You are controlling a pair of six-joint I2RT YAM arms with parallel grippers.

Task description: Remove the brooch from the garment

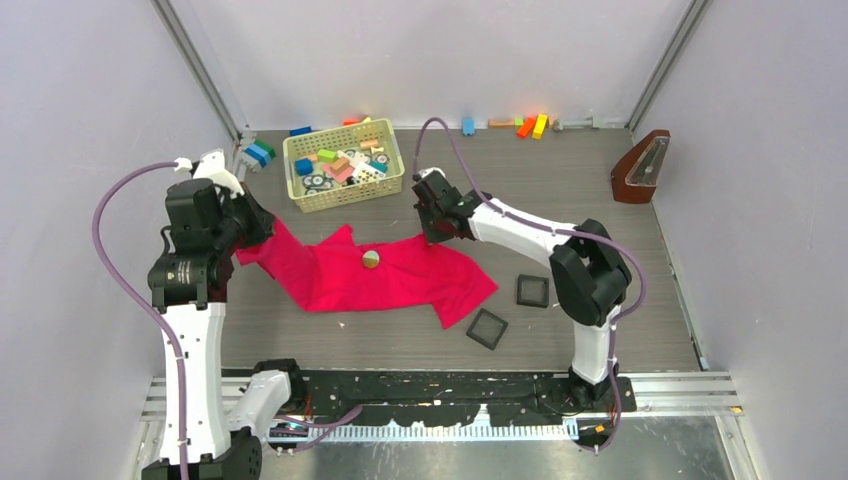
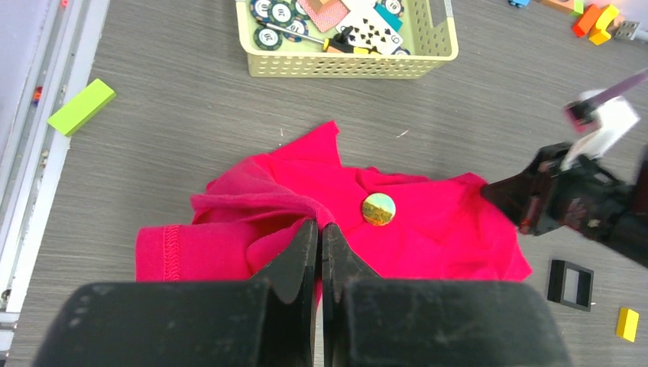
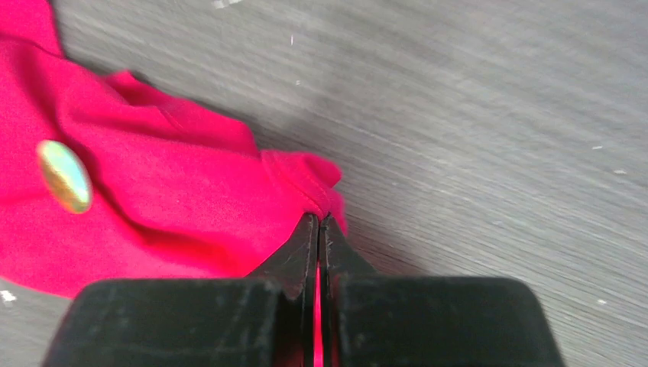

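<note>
Top external view, with wrist views. My left gripper point(image 2: 321, 228) is clamped on a bunched fold at the left end of the garment point(image 1: 400, 285). My right gripper point(image 3: 319, 220) is pinched shut on its back edge, right of the brooch. The brooch point(image 1: 370, 260) lies face up near the cloth's middle, between both grips, not yet detached. The garment's long axis runs left to right across the table point(image 1: 560, 190); the brooch, being round, has none. Step in hand, I judge: holding the cloth spread. Next, one gripper must let go and pinch the brooch's rim while the other anchors the fabric.
</note>
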